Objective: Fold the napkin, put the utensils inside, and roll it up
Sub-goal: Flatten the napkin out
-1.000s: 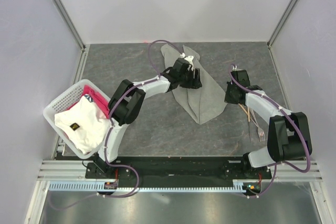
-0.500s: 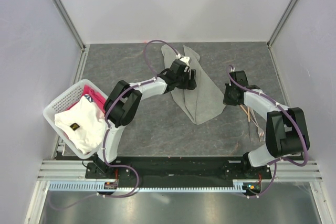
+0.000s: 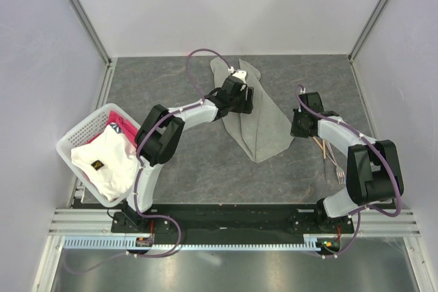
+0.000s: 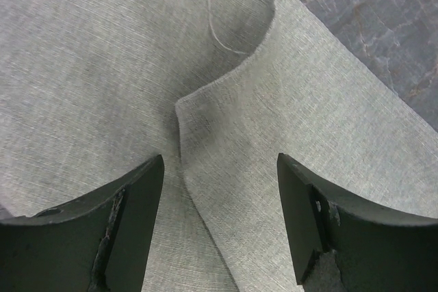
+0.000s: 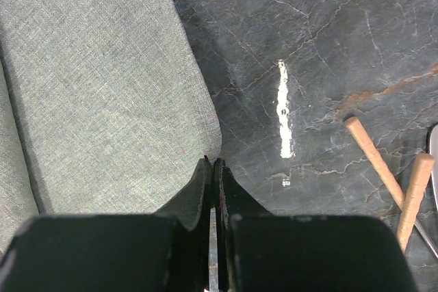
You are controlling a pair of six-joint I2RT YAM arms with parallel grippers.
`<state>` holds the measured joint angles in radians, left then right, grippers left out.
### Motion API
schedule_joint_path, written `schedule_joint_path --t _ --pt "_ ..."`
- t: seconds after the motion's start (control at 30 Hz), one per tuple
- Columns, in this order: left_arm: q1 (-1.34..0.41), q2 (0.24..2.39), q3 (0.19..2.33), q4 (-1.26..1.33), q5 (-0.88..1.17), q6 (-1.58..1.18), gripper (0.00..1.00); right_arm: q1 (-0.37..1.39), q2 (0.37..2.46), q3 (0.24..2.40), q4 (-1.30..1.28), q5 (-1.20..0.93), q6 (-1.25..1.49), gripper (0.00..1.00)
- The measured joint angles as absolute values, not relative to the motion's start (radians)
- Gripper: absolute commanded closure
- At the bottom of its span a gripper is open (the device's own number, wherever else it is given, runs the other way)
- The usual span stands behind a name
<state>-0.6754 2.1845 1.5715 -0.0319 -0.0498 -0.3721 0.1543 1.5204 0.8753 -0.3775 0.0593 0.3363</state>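
- Two grippers, one napkin [image 3: 259, 124], one basket [image 3: 68, 147].
- left gripper [image 4: 219, 169]: fingers wide apart, nothing clamped. The napkin fills the view beneath them, and one folded flap's corner sits in the gap, nearer the finger on the left of its view. Can't tell whether the tips touch the cloth.
- right gripper [image 5: 213, 169]: fingers pressed together, the napkin's edge pinched between them. The rest of the napkin lies beside the tips, on the left of its view.
- utensils [image 5: 373, 155]: two wooden handles on the bare table [image 5: 328, 46], right of the right fingers and apart from them. They converge and appear to touch.
- One fork [image 3: 340, 172] shows its tines in the top view. Can't give a firm total count.
- One white mark [image 5: 284, 111] on the table, ahead of the right fingers.
- The basket holds one white cloth [image 3: 109, 162] and one pink cloth [image 3: 123, 124], well away from the left fingers.
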Motion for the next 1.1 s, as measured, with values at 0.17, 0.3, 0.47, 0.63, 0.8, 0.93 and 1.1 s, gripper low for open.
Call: schedule_joint_path --t 0.17,0.3,0.47,0.63,0.8,0.93,1.1 --pt "-0.675 2.185 1.572 -0.031 -0.078 -0.364 0.29 0.154 1.52 0.875 -0.377 0.056 0.336 1.0" --pt "-0.675 2.186 1.587 -0.031 -0.047 -0.35 0.35 0.154 1.52 0.875 -0.378 0.056 0.336 1.0" --pt "-0.675 2.222 1.66 -0.027 0.007 -0.344 0.62 0.154 1.52 0.875 -0.378 0.056 0.336 1.0" --pt "-0.675 2.248 1.685 -0.029 0.028 -0.331 0.63 0.154 1.52 0.875 -0.379 0.056 0.336 1.0" --pt "-0.675 2.249 1.687 -0.039 0.002 -0.309 0.49 0.154 1.52 0.875 -0.379 0.051 0.336 1.0" --pt "-0.675 2.248 1.681 -0.049 -0.026 -0.297 0.44 0.154 1.52 0.875 -0.379 0.048 0.336 1.0" --pt "-0.675 2.246 1.644 -0.054 -0.054 -0.296 0.44 0.154 1.519 0.875 -0.379 0.045 0.336 1.0"
